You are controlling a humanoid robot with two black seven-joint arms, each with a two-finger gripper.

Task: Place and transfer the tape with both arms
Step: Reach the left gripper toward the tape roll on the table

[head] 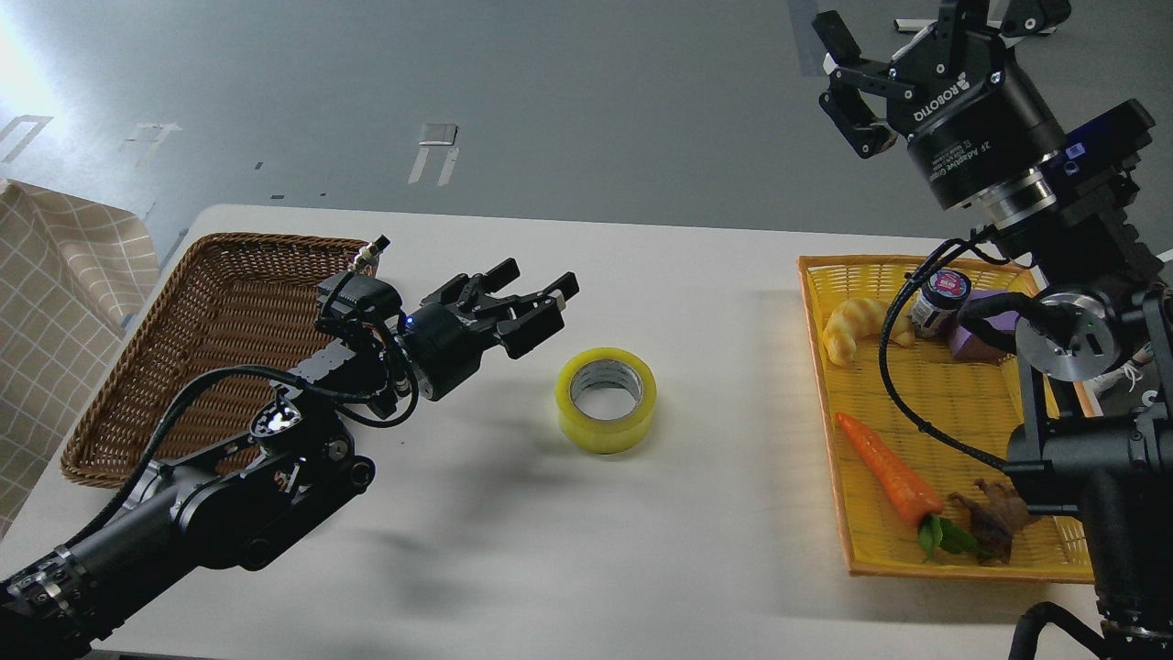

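Observation:
The tape (606, 399), a yellow translucent roll with a grey-white core, lies flat in the middle of the white table (550, 568). My left gripper (541, 291) is open and empty, low over the table just left of the roll and pointing nearly level to the right, not touching. My right gripper (926, 27) is raised high at the top right, above the yellow tray; it is open and empty, with its upper finger partly cut by the frame edge.
A brown wicker basket (183, 367) sits at the left, empty. A yellow tray (916, 403) at the right holds a croissant toy (850, 325), a small jar (941, 301), a purple block (981, 332), a carrot (887, 469) and a brown toy (990, 522). A checked cloth (55, 302) lies at far left.

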